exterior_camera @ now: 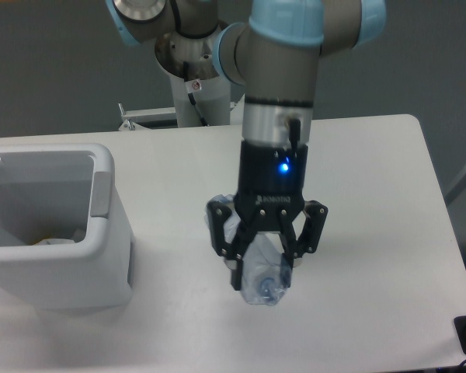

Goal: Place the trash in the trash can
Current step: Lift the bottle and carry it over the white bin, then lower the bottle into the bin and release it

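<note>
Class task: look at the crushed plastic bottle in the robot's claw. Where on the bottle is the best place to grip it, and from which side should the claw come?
Grip the bottle across its crushed middle, coming from straight above. The body looks flattened and narrow enough to fit between the fingers; the claw holds it just so now.

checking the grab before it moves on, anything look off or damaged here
Only the bottle: it is crushed and crumpled, hanging between the fingers of the claw above the table. It is trash, so nothing else stands out.
</note>
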Available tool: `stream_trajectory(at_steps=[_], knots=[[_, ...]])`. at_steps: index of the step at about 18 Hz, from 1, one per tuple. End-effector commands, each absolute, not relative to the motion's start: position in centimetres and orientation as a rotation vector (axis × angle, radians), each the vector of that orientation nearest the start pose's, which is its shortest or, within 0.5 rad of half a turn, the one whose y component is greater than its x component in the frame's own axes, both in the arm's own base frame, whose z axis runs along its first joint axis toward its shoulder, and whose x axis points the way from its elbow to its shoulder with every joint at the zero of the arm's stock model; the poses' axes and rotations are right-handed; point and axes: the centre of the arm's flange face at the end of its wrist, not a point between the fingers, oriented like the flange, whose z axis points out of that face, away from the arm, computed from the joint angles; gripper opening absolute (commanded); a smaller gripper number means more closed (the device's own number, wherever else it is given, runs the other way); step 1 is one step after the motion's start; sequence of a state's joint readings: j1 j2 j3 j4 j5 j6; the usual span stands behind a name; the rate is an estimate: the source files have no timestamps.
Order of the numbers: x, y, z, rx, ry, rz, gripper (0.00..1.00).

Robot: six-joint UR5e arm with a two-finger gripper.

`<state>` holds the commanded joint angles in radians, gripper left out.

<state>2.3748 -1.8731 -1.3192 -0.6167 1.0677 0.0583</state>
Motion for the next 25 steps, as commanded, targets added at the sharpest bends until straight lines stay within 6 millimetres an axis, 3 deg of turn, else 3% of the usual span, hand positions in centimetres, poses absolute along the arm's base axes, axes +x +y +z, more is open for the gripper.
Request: stream_trajectory(at_steps=[5,8,11,13,15,16,17,20,21,25], knots=[[-24.8,58.5,62.4,-2.039,-0.362,-0.107,0.64],[-20.9,59.6,62.9,-2.045,-0.299,-0.143,0.64],[-16.1,61.8,60.4,-2.097,-0.237,-0.222,0.65],[-14.6,62.9,57.9,-2.14,-0.225,-0.255,0.65],[-13.3,63.4,56.7,-2.161,-0.207,-0.28,0.68],[-13.3,63.4,56.5,-2.165,-0.203,-0.278,0.75],[-13.3,63.5,56.8,-2.161,-0.191,-0.269,0.99],[-14.0,62.5,57.7,-2.153,-0.183,-0.225,1.0],[-15.5,61.8,57.9,-2.153,-0.222,-0.182,1.0],[-25.3,57.2,58.2,-2.16,-0.468,0.102,1.0]])
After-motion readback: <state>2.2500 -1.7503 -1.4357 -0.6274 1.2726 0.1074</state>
